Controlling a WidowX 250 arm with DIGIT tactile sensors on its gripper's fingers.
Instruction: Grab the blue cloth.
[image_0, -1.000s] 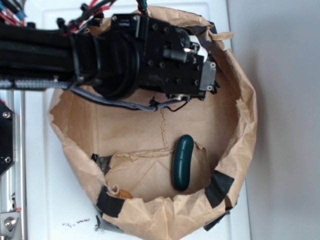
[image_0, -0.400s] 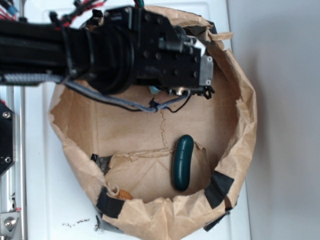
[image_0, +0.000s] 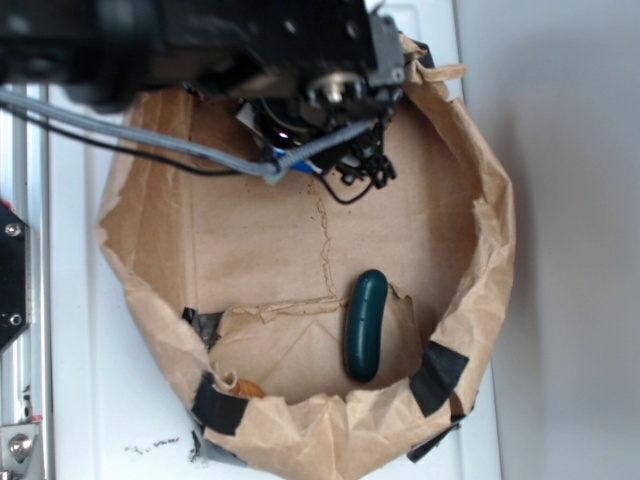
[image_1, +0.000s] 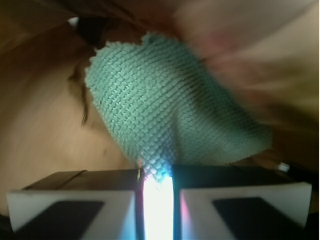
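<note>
In the wrist view, the claw (image_1: 157, 192) has its two pale fingers (image_1: 70, 202) drawn almost together at the bottom of the picture, with only a bright narrow slit between them. The lower tip of the blue cloth (image_1: 170, 115) runs down into that slit, so the claw appears to be pinching the cloth by its corner. The rest of the cloth, pale teal with a fine woven texture, spreads upward and outward above the fingers against blurred brown paper.

In the exterior view, the black arm reaches over the far rim of a crumpled brown paper enclosure (image_0: 490, 250) patched with black tape; the cloth itself is hidden beneath the arm. A dark green oblong (image_0: 365, 325) lies well apart, nearer the front wall.

The grasp looks made; whether it is firm cannot be told.
</note>
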